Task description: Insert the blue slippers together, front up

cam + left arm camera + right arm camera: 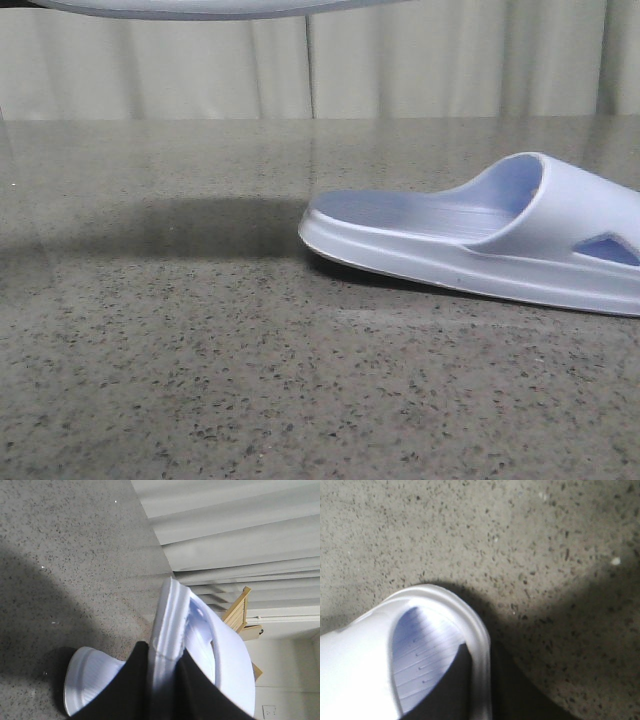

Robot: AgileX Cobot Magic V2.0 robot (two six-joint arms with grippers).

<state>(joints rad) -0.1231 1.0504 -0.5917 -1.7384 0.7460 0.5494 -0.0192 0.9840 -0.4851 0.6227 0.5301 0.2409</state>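
One pale blue slipper (pixel 480 240) lies sole down on the table at the right, heel end towards the middle, strap at the right edge of the front view. My right gripper (pixel 480 652) straddles its rim (pixel 481 630), one finger on the ribbed footbed and one outside, shut on it. The other blue slipper (pixel 225 650) is held in the air on its side, with my left gripper (pixel 164 652) shut on its sole edge. Only its edge (pixel 200 8) shows at the top of the front view. In the left wrist view, the lying slipper (pixel 90 680) appears below it. Only a dark bit of my left gripper shows in the front view, at the top left corner.
The table (pixel 200 380) is dark speckled stone, with a shadow left of the lying slipper. Pale curtains (pixel 400 60) hang behind its far edge. A wooden frame (pixel 240 605) stands beyond the table in the left wrist view.
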